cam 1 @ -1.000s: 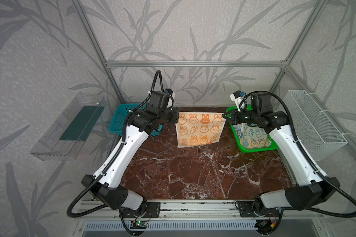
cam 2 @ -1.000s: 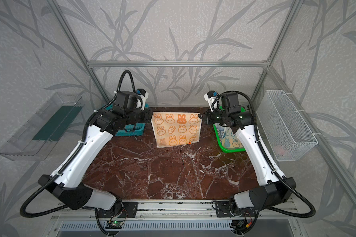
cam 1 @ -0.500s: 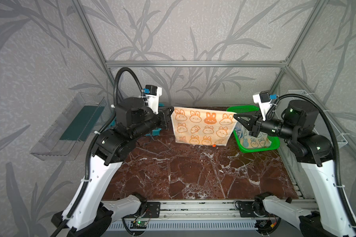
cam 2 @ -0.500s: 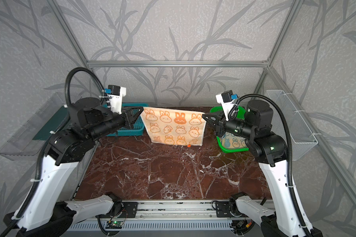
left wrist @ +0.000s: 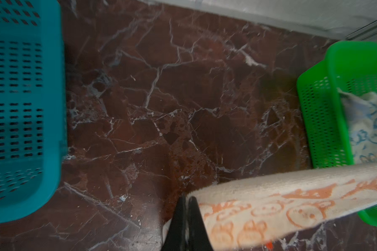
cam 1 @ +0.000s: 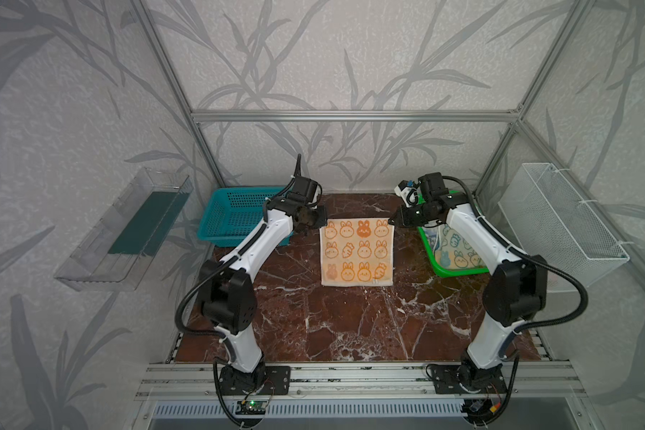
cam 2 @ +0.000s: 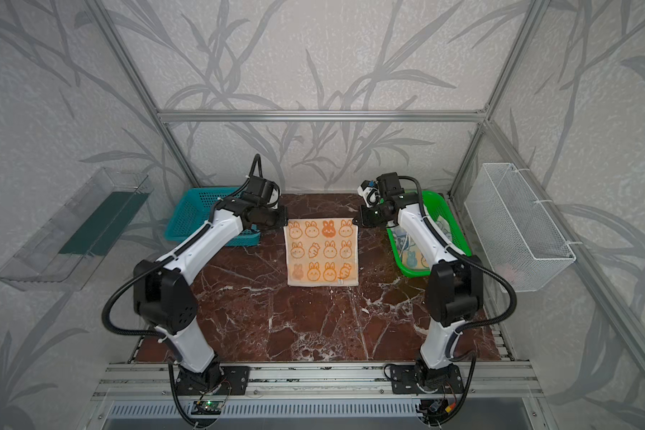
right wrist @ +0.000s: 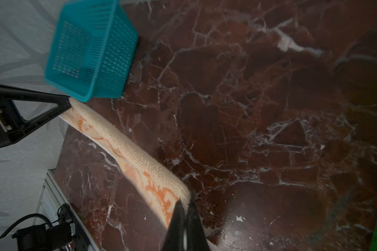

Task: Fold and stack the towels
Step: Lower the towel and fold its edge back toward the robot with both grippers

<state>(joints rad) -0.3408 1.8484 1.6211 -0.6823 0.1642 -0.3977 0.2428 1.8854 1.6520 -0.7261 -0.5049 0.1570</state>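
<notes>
Both top views show the orange towel [cam 1: 356,253] [cam 2: 323,253] spread open in the middle of the far half of the table [cam 1: 350,327], strung between the two grippers. The left gripper [cam 1: 323,223] [cam 2: 285,222] is pinched shut on its far left corner and the right gripper [cam 1: 390,220] [cam 2: 355,220] is pinched shut on its far right corner. Each set of fingertips bites only the corner's edge.

From the left wrist, the closed black fingers [left wrist: 186,202] clamp the corner and the towel's hem [left wrist: 292,208] runs away from them, raised off the table. From the right wrist, the same hem [right wrist: 128,150] stretches fairly taut from the right gripper [right wrist: 184,203] to the left gripper [right wrist: 68,104].

Both arms rise from the near rail, bend at raised elbows and reach forward. The wrists are turned inward, so the grippers point at each other across the towel.

The held edge runs left to right, and the cloth extends from it toward the robot's base. The bunnies' ears point toward the far wall. Whether the near edge rests on the table I cannot tell.

A cream-and-blue towel [cam 1: 455,245] lies crumpled in the green basket [cam 1: 458,272] under the right arm. The blue basket [cam 1: 235,208] stands beside the left gripper.
</notes>
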